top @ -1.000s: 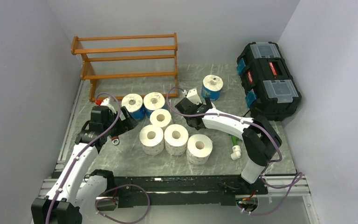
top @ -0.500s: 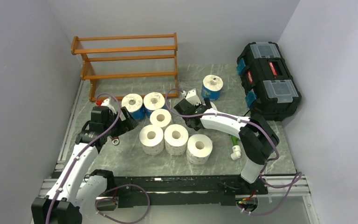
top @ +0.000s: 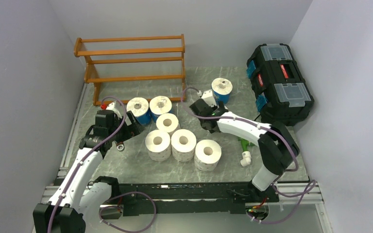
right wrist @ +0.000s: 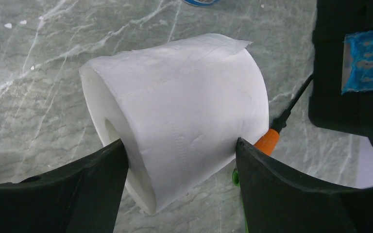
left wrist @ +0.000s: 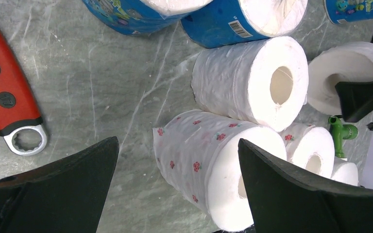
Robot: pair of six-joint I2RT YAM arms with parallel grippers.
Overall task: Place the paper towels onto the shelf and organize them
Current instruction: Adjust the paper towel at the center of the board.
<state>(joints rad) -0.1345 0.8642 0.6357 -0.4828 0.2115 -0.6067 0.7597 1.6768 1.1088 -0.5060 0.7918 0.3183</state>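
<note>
here, right jaws clamped on white roll (right wrist: 189,107); left jaws apart; barcode (left wrist: 239,29) on blue-wrapped roll (left wrist: 213,22).

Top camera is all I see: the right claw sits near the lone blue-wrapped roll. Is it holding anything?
Observer: Yes. The right gripper has a plain white roll between its fingers, both touching its sides.
Operator: Anything hiding near it?
Observer: An orange-handled tool pokes out from behind that roll.
Operator: And the left claw?
Observer: The left gripper, open, faces a flower-printed roll.
</note>
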